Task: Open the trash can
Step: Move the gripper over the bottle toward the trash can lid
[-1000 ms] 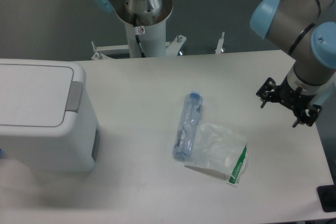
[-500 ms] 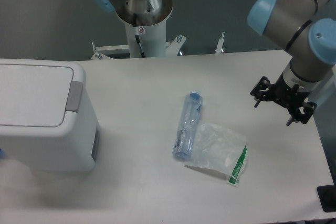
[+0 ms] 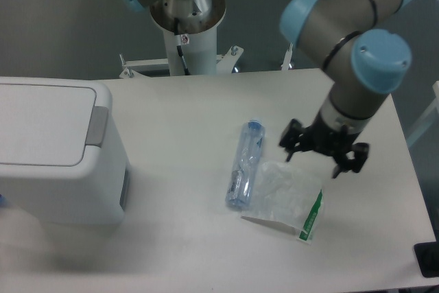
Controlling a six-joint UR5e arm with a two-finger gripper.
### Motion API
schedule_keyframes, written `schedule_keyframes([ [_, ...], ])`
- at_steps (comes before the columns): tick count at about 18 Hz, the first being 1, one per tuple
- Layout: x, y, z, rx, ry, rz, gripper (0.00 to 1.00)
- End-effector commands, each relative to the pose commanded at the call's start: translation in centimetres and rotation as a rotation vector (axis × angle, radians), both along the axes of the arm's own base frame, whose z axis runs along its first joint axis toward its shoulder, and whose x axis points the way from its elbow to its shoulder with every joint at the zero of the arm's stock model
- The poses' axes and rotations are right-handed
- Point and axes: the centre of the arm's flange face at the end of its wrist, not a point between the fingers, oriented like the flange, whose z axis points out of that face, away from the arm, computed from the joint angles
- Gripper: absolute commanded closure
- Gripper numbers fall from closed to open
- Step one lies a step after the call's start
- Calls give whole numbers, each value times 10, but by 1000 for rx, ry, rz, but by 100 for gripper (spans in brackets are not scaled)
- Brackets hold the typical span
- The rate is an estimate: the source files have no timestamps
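The trash can (image 3: 62, 169) is a big white boxy bin at the table's left edge. Its flat lid (image 3: 41, 123) lies down shut, and a grey push bar (image 3: 97, 125) runs along the lid's right rim. My gripper (image 3: 322, 152) hangs right of the table's middle, far to the right of the bin, just above the upper edge of a clear plastic bag. Its black fingers point down and away from the camera. The fingers stand wide apart, and nothing is seen held.
A clear plastic bottle with a blue cap (image 3: 244, 164) lies near the middle of the table. A clear plastic bag with a green strip (image 3: 287, 197) lies beside the bottle on its right. The arm's base column (image 3: 186, 29) stands behind the far edge.
The gripper has swung leftward from near the table's right edge to just above the plastic bag. Trash can, bottle and bag have not moved.
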Motion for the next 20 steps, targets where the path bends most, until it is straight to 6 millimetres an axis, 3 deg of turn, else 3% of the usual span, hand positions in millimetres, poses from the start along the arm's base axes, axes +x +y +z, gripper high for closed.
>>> schedule_keyframes([
  [4, 27, 4, 30, 40, -8, 25, 0],
  [8, 61, 12, 36, 46, -39, 31, 0],
  [16, 157, 44, 79, 63, -101, 100, 0],
  [20, 189, 45, 88, 57, -130, 140, 0],
])
